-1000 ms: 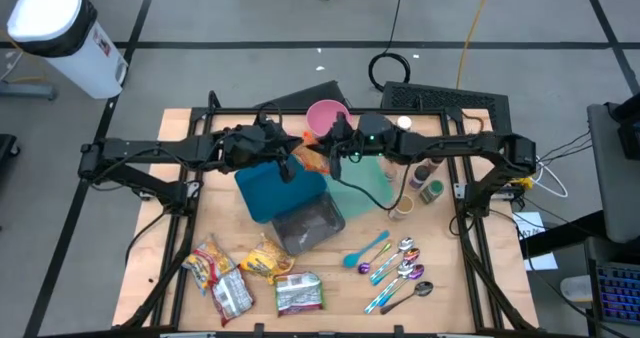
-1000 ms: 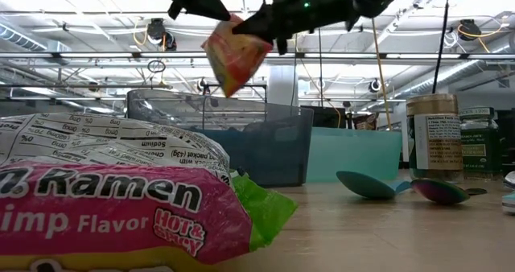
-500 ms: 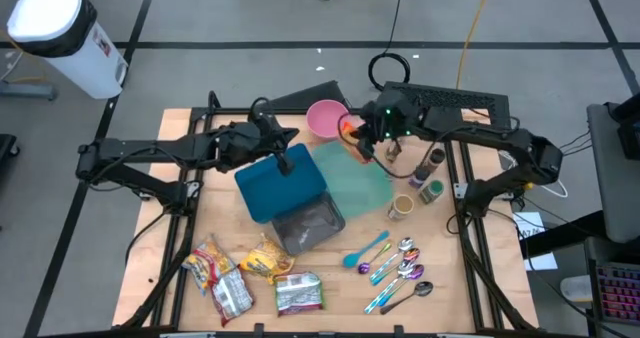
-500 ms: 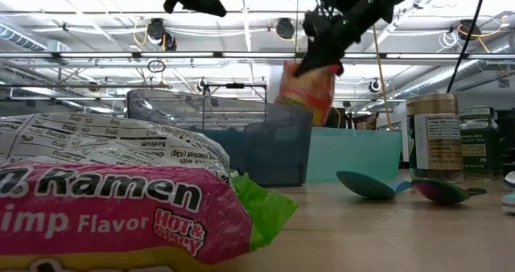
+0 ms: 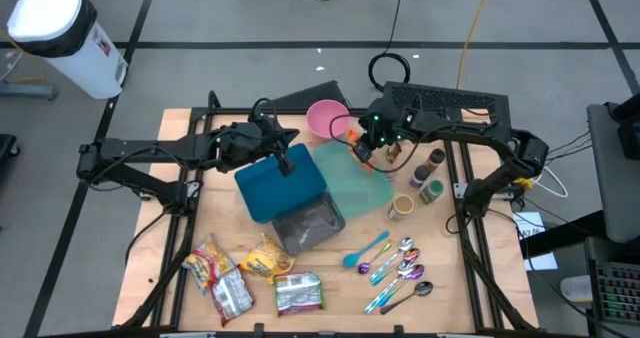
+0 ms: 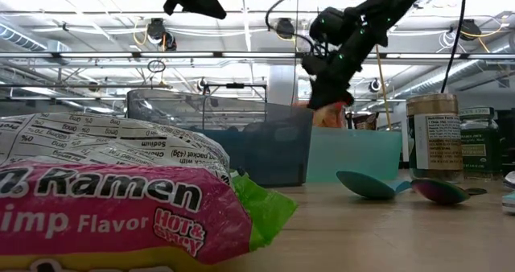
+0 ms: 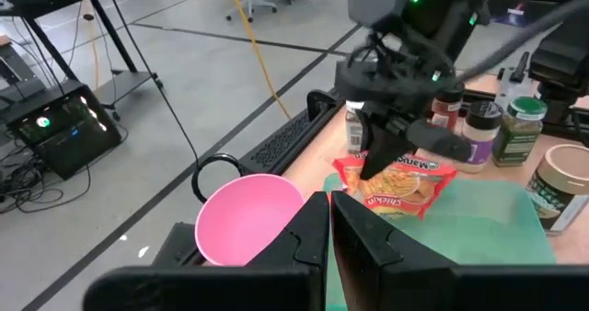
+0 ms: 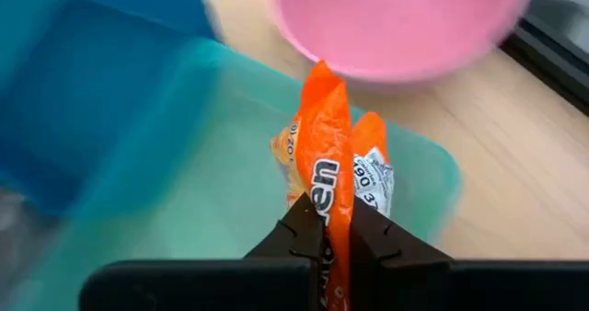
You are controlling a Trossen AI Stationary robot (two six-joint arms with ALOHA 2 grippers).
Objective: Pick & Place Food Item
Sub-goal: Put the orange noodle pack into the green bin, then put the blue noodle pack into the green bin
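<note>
The right gripper is closed on the edge of an orange ramen packet, which is pinched between its two fingers and hangs clear below them. In the high view the right gripper holds the packet above the far corner of the light teal lid, just beside the pink bowl. In the left wrist view the packet hangs tilted under the right gripper, above the teal lid, with the pink bowl alongside. In the low view the packet shows under the gripper, just to the right of the dark bin.

The left gripper has its fingers pressed together and holds nothing. It is positioned above the dark teal container.

A clear bin lies just beside the dark teal container, toward the near edge. Spice jars stand on the table on the right side. Coloured spoons lie near the front right. Four further ramen packets lie at the front left.
</note>
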